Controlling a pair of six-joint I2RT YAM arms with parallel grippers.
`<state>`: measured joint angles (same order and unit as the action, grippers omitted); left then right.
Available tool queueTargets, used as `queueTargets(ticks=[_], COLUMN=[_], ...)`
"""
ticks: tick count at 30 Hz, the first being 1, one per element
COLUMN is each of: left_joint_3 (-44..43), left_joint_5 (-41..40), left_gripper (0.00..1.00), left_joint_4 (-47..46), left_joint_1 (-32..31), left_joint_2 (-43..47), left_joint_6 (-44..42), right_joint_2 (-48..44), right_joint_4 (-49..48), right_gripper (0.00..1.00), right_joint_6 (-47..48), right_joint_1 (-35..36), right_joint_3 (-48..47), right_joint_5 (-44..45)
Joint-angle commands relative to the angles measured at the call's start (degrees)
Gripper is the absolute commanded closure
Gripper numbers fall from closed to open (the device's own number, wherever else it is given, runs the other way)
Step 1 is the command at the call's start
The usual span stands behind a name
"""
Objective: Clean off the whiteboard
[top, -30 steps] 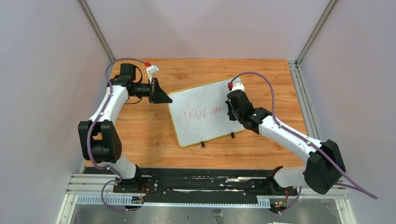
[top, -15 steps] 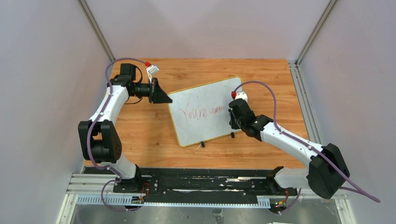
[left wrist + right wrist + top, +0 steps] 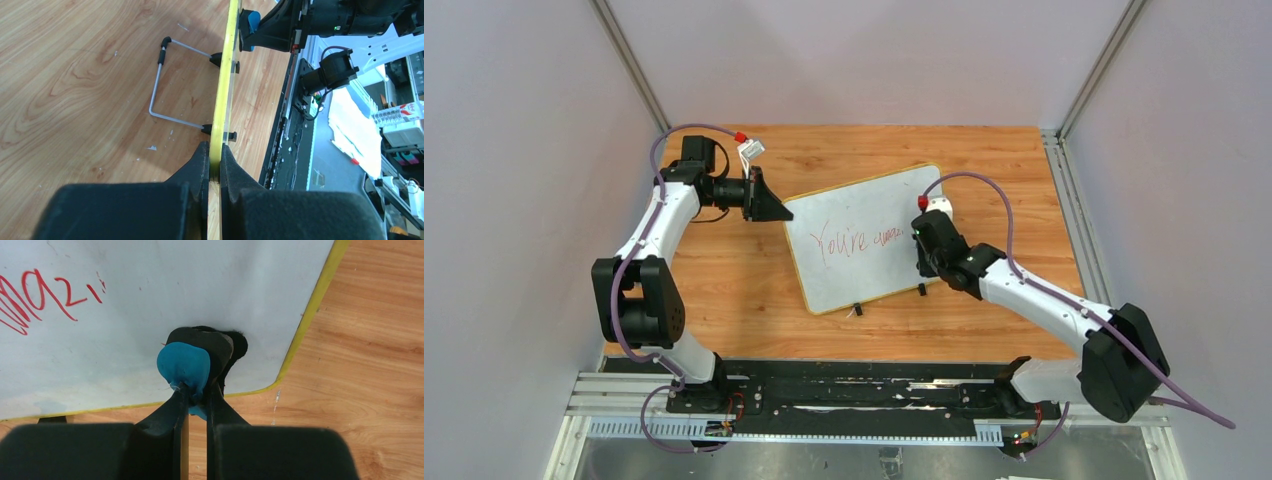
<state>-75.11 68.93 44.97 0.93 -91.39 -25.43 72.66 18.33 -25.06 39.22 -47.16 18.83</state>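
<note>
The whiteboard [image 3: 859, 205], white with a thin yellow rim, lies tilted on the wooden table; red writing [image 3: 854, 242] runs across its middle. My left gripper [image 3: 776, 212] is shut on the board's left edge; in the left wrist view the yellow rim [image 3: 224, 85] runs edge-on between my closed fingers. My right gripper [image 3: 921, 250] is shut on the small blue and black eraser [image 3: 187, 364], which presses on the white surface [image 3: 150, 300] near the board's right end, right of the red strokes [image 3: 45, 295].
Two black clips [image 3: 857, 309] sit on the board's near long edge. A wire stand [image 3: 157, 85] shows under the board in the left wrist view. Bare wood table [image 3: 734, 280] surrounds the board; grey walls on both sides, black rail at front.
My right gripper with the eraser has slid down the board toward its near right corner, then held almost still. The left arm and board have not moved.
</note>
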Motion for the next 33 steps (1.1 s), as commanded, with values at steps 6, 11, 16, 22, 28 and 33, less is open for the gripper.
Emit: queueTargets(ticks=[6,11,16,22,28,33], left_joint_3=[0.44,0.49,0.50,0.53,0.75,0.76], left_joint_5=[-5.56,-5.56,-5.42,-5.37,-5.51,-5.46], left_gripper=[1.00,1.00,1.00,1.00,1.00,1.00], left_joint_4=[1.52,1.62,1.62,1.63,1.61,1.64], left_joint_1=[-0.67,-0.67,-0.67,-0.67,-0.67,-0.67], left_joint_2=[-1.19,-1.04,-1.12,-1.31,-1.09,-1.16], left_joint_6=[-3.57,-3.66,-3.66,-3.58,-3.67,-3.66], right_joint_2=[3.89,3.80,2.44,2.93,3.36,3.81], right_joint_4=[-0.36,-0.73,-1.08,-1.10,-2.02,-1.84], right_gripper=[0.99,0.99,0.99,0.99,0.99,0.99], right_joint_6=[5.36,6.20,6.74,5.66,1.99,0.18], right_joint_1=[-0.28,-0.61,-0.71,-0.64,0.27,1.90], right_joint_3=[-8.91,-10.41,-11.18,-10.06,-6.65,-5.22], right_joint_5=[4.70,5.58,6.31,5.01,2.42,2.66])
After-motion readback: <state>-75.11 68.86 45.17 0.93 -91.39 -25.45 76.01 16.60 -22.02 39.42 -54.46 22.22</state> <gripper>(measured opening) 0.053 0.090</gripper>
